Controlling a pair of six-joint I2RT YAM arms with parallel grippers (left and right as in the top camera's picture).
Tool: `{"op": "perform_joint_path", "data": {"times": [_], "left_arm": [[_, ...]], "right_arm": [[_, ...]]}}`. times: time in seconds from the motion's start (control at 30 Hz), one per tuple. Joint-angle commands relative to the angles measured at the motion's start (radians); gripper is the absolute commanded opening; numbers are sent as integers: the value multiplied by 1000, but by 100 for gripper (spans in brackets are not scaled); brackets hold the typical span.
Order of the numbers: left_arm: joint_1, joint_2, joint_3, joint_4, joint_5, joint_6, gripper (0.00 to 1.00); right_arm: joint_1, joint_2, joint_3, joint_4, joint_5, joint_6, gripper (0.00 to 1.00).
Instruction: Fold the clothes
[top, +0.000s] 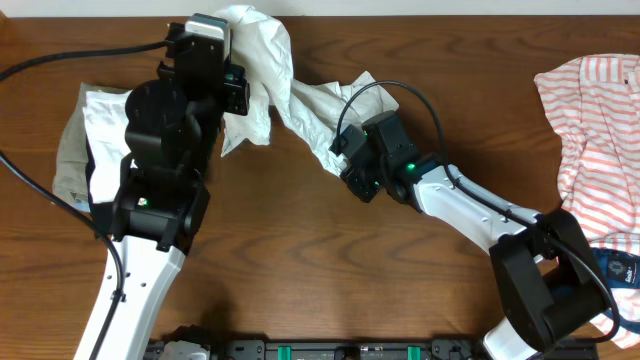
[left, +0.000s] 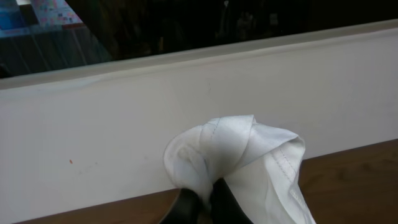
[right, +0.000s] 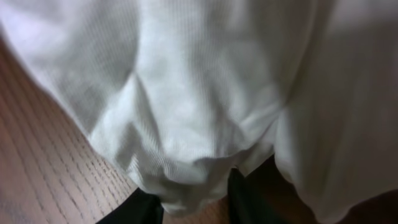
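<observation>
Currently the white garment (top: 270, 70) lies bunched and twisted at the far side of the worktop (top: 300, 270), running as a rumpled rope from the left gripper (left: 199, 202) down to the right gripper (right: 189, 208). The left gripper is clamped tight on a knot of the cloth, lifted near the pale wall at the back edge. The right gripper's jaws stand fairly narrow with a wad of the same cloth bulging between them. Whether they truly pinch it I cannot tell.

A coral-and-white striped garment (top: 590, 110) waits at the right edge, well apart. A khaki piece (top: 70, 140) with another white piece (top: 105, 120) on it lies under the left arm.

The main risk, as I judge it, is the twist. Both grips sit on gathered folds, not on a clear hem or corner, so pulling the arms apart would likely tighten the rope rather than spread the cloth flat. The right grip looks shallow and may take several layers at once. If so, the cloth could slide out under tension or lift as a lump. The left hold is also close to the back edge, so slack cloth might drape over it. A low sweep of the left arm could drag the pile beneath it out of place.
</observation>
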Motion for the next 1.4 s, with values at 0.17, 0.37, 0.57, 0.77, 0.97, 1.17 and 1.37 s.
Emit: {"op": "perform_joint_path", "data": {"times": [0.17, 0.37, 0.57, 0.77, 0.97, 1.17, 1.37], "left_arm": [[3, -28, 10, 2, -12, 21, 6], [3, -28, 10, -1, -31, 40, 6], [3, -22, 10, -13, -65, 88, 6], [3, -21, 10, -13, -64, 88, 6], [3, -21, 10, -23, -64, 87, 6], [3, -21, 10, -95, -64, 88, 6], [3, -21, 10, -241, -64, 87, 6]], "right_arm": [[9, 37, -8, 32, -1, 69, 1], [-24, -21, 8, -11, 242, 147, 1], [-219, -229, 167, -142, 542, 119, 1], [-489, -349, 390, -271, 472, 97, 1], [-580, -372, 442, -408, 407, 97, 1], [-579, -337, 438, -650, 407, 137, 1], [-581, -306, 429, -892, 407, 154, 4]]}}
